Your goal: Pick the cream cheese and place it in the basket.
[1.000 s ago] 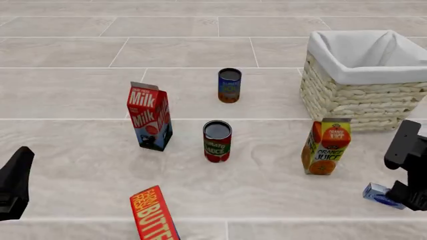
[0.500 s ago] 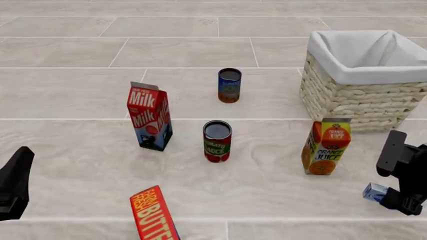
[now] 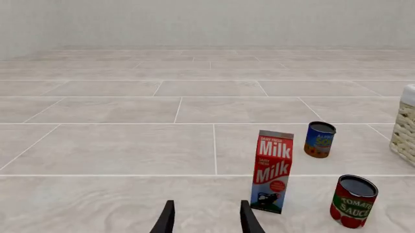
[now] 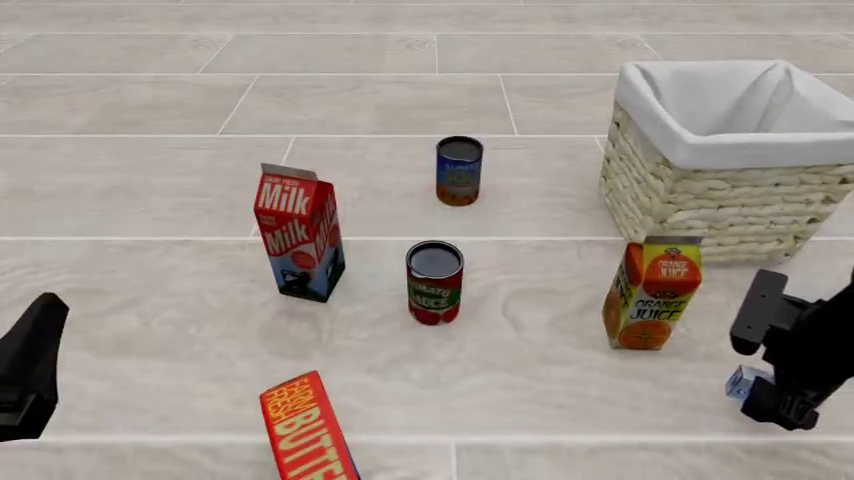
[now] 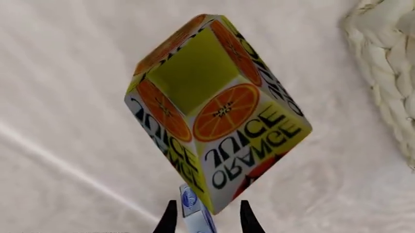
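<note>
The cream cheese (image 4: pixel 738 381) lies on the table at the front right, just right of the orange juice carton (image 4: pixel 651 292); only its pale blue left end shows past my right arm. My right gripper (image 4: pixel 774 398) is down over it. In the right wrist view the box (image 5: pixel 196 213) stands edge-on between the open fingers (image 5: pixel 170 218), with gaps on both sides. The wicker basket (image 4: pixel 721 190) with its white liner stands at the back right and also shows in the right wrist view (image 5: pixel 389 73). My left gripper (image 4: pixel 27 370) hangs open and empty at the front left.
A milk carton (image 4: pixel 299 245), a tomato sauce can (image 4: pixel 434 283) and a blue can (image 4: pixel 459 171) stand mid-table. A red-orange butter box (image 4: pixel 307 428) lies at the front. The orange juice carton (image 5: pixel 207 111) stands close in front of my right gripper.
My right arm has moved left and lower over the cream cheese, covering more of it. The box, the left arm and the other things have not moved.
</note>
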You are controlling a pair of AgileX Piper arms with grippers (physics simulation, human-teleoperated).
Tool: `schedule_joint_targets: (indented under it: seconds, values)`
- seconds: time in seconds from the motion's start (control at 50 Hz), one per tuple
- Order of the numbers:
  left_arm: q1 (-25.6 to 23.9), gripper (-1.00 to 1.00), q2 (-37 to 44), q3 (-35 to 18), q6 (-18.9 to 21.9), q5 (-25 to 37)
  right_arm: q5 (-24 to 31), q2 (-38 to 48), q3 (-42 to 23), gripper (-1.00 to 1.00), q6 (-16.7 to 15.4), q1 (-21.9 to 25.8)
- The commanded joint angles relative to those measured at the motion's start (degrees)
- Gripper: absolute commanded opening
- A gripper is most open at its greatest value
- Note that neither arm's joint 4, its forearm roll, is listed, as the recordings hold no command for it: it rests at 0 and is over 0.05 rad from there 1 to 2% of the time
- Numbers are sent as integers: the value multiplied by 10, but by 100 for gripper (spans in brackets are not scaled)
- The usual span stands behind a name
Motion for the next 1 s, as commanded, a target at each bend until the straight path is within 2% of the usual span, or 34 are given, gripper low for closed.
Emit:
schedule_joint_targets:
  seconds: [0.02, 0.08, 0.24, 0.26, 0.3, 0.46, 0.5, 0.62, 0.68, 0.74, 0.8, 0.84, 0.92, 0.94, 1.0]
  values:
    - [0, 100, 0, 0, 0, 0, -24, 33, 3, 100, 39, 12]
    - [0, 100, 0, 0, 0, 0, -26, 38, 5, 100, 46, 12]
    - [0, 100, 0, 0, 0, 0, -35, 36, 23, 100, 38, 6]
    - [0, 100, 0, 0, 0, 0, -34, 34, 21, -100, 36, 2]
    - [0, 100, 0, 0, 0, 0, -41, 20, 37, -100, 10, -3]
    - [0, 100, 0, 0, 0, 0, -13, 0, 24, -100, 15, -12]
    - [0, 100, 0, 0, 0, 0, -16, -6, 31, -100, 1, -20]
    - [0, 100, 0, 0, 0, 0, 1, -28, 35, -100, 3, -16]
    - [0, 100, 0, 0, 0, 0, 31, -64, 43, -100, -18, -33]
    - [0, 100, 0, 0, 0, 0, 65, -100, 39, -100, -26, -42]
    - [0, 100, 0, 0, 0, 0, 83, -129, 39, -100, -50, -67]
    - [0, 100, 0, 0, 0, 0, 88, -139, 38, -100, -55, -72]
    - [0, 100, 0, 0, 0, 0, 116, -167, 30, -100, -35, -58]
    - [0, 100, 0, 0, 0, 0, 124, -173, 21, -100, -17, -48]
    - [0, 100, 0, 0, 0, 0, 136, -188, 13, -100, -8, -45]
